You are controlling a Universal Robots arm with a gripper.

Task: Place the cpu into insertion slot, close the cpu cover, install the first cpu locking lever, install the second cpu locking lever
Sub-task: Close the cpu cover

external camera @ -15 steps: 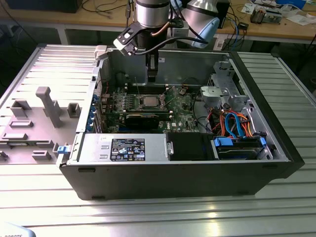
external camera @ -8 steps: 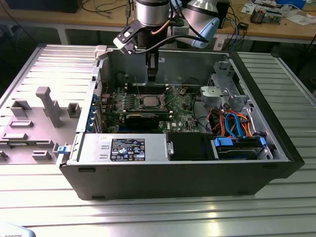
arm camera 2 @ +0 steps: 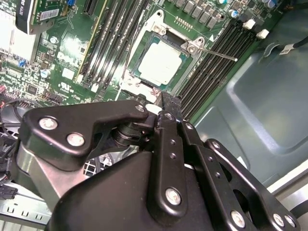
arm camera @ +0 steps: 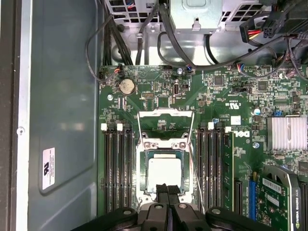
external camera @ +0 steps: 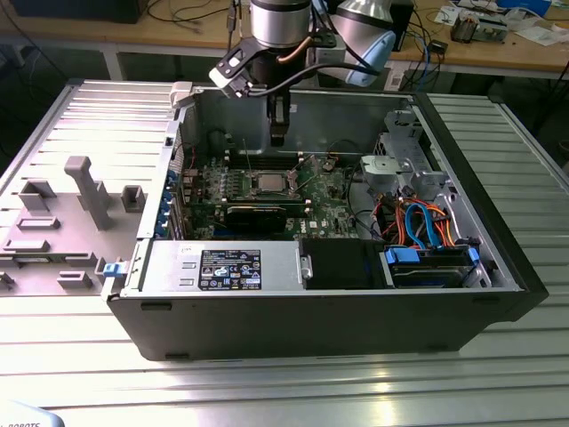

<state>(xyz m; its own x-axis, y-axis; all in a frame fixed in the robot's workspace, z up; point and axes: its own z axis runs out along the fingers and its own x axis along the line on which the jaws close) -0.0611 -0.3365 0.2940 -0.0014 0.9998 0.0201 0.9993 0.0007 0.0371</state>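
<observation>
Gripper fingers pressed together, nothing held. Cpu seated in insertion slot, just below fingertips. Cpu cover appears flipped open beyond it. Locking lever unlatched beside gripper. Risk: closed tip slips off thin lever, strikes chip or memory slots.

cpu top: matt silver-grey metal. board: glossy green. hand: smooth matt black, bright metal bolt heads. case panel: dull grey sheet metal. counter: ribbed bare metal, shiny, reflective.
</observation>
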